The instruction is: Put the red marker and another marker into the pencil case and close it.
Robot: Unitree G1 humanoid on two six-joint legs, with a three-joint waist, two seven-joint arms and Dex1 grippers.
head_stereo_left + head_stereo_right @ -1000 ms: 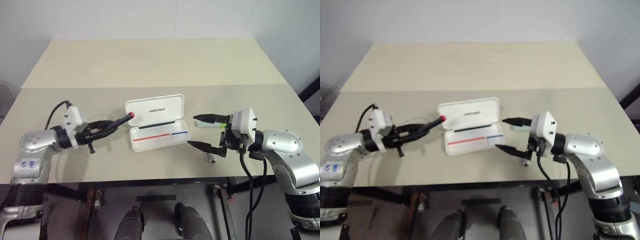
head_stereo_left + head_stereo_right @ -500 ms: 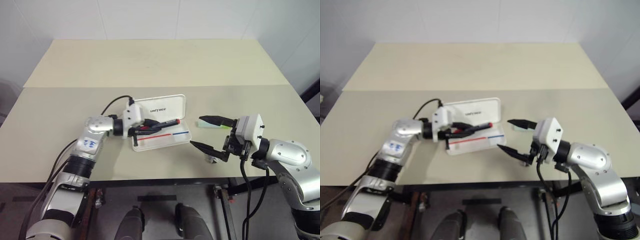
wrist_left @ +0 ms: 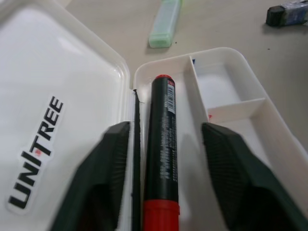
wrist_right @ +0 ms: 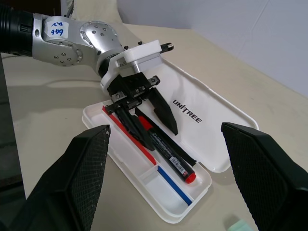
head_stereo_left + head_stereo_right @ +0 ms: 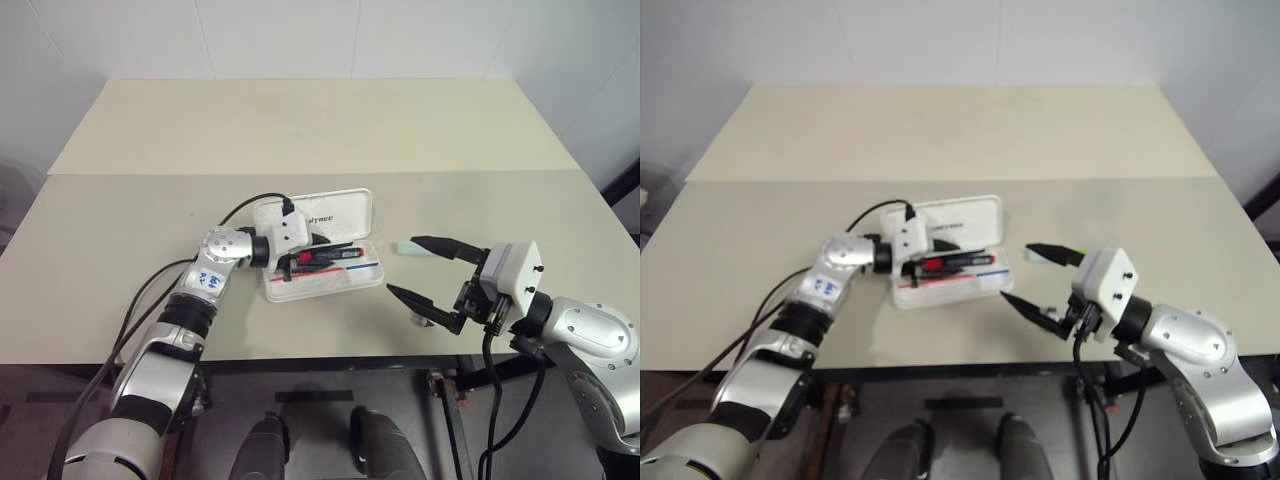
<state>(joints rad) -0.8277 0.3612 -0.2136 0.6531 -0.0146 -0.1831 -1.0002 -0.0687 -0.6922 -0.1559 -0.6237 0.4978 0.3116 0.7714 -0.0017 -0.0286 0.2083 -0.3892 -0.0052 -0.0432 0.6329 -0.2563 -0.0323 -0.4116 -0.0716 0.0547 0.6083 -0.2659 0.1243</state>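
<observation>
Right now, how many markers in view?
2. The red marker lies in the open pencil case, between the left gripper's open fingers. The green highlighter lies on the table beside the case. None seems hidden.

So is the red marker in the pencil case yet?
In. The red marker lies flat in the open pencil case tray, the left gripper open around it.

Beige table against white walls

A second beige table (image 5: 300, 120) butts against the near table (image 5: 90, 240) along a straight seam; pale white walls (image 5: 300, 35) rise behind, and the floor (image 5: 310, 410) below lies dark.
</observation>
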